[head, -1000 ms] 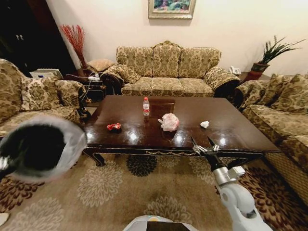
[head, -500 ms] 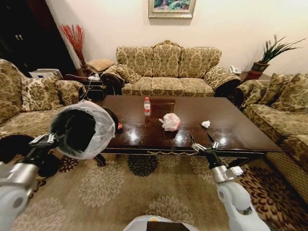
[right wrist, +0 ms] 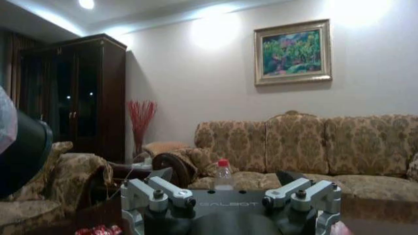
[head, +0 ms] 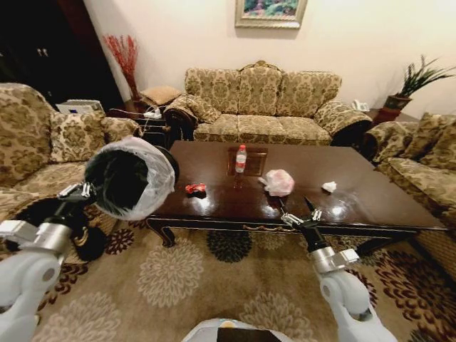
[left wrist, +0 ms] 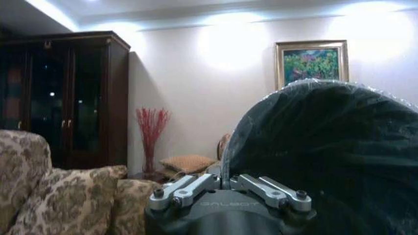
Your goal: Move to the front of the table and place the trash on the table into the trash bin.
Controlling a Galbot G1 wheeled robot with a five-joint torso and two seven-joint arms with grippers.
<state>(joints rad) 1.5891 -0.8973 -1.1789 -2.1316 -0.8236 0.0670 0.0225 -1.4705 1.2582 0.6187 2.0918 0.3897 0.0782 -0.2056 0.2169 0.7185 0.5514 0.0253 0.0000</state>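
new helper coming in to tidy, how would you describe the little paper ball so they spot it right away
Start at the big dark wooden table in front of the three-seat sofa. On its top, go to the right-hand side, past the bottle and the pinkish plastic bag. The paper ball is the small crumpled white lump lying alone there, the smallest and only plain white piece.

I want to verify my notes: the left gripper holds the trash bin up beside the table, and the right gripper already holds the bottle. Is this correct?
Not quite. The head view shows the right gripper open and empty at the table's near edge; the bottle stands on the table. The left gripper does hold the trash bin up.
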